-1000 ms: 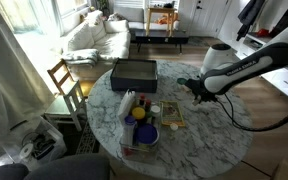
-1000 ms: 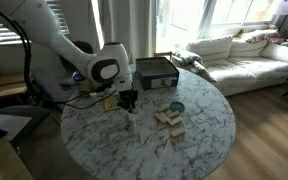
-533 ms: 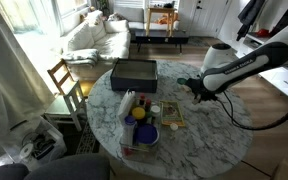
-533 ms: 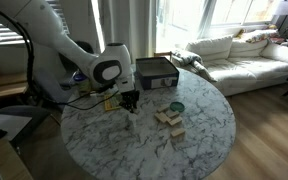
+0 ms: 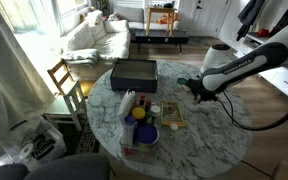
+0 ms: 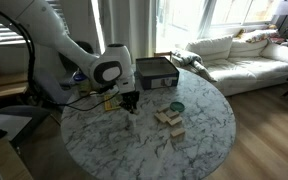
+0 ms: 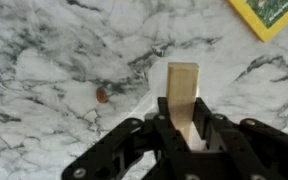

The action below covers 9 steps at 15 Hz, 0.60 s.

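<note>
My gripper (image 7: 183, 112) is shut on a pale wooden block (image 7: 182, 88), which sticks out past the fingertips, just above the marble table (image 7: 54, 60). In both exterior views the gripper (image 5: 200, 91) (image 6: 130, 101) hangs low over the table near its middle. Other wooden blocks (image 6: 169, 118) lie stacked near the middle of the table, beside a small green-rimmed bowl (image 6: 176, 106). A yellow-edged green board (image 7: 271, 15) lies at the top right of the wrist view.
A dark box (image 5: 134, 72) (image 6: 156, 72) stands at the table's far side. A blue-lidded tub with a yellow thing (image 5: 141, 131) and bottles (image 5: 130, 104) sit near one edge. A wooden chair (image 5: 66, 82) and a white sofa (image 6: 239, 52) surround the table.
</note>
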Each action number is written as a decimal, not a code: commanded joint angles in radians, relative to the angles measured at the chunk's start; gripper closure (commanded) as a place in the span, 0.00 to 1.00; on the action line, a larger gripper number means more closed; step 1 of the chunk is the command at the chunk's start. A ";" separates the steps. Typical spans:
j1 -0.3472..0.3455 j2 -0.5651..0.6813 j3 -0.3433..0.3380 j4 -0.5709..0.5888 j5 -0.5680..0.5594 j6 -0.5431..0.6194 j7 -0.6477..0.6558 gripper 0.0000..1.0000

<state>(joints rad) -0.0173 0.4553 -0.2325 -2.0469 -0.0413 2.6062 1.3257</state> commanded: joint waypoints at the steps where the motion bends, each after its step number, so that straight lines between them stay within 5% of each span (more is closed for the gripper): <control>1: -0.014 0.012 0.007 0.013 0.031 -0.006 -0.034 0.45; 7: -0.014 -0.002 -0.003 0.012 0.021 -0.004 -0.030 0.02; 9: 0.003 -0.011 -0.030 0.014 -0.007 0.001 0.000 0.00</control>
<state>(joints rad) -0.0235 0.4541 -0.2371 -2.0384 -0.0412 2.6060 1.3234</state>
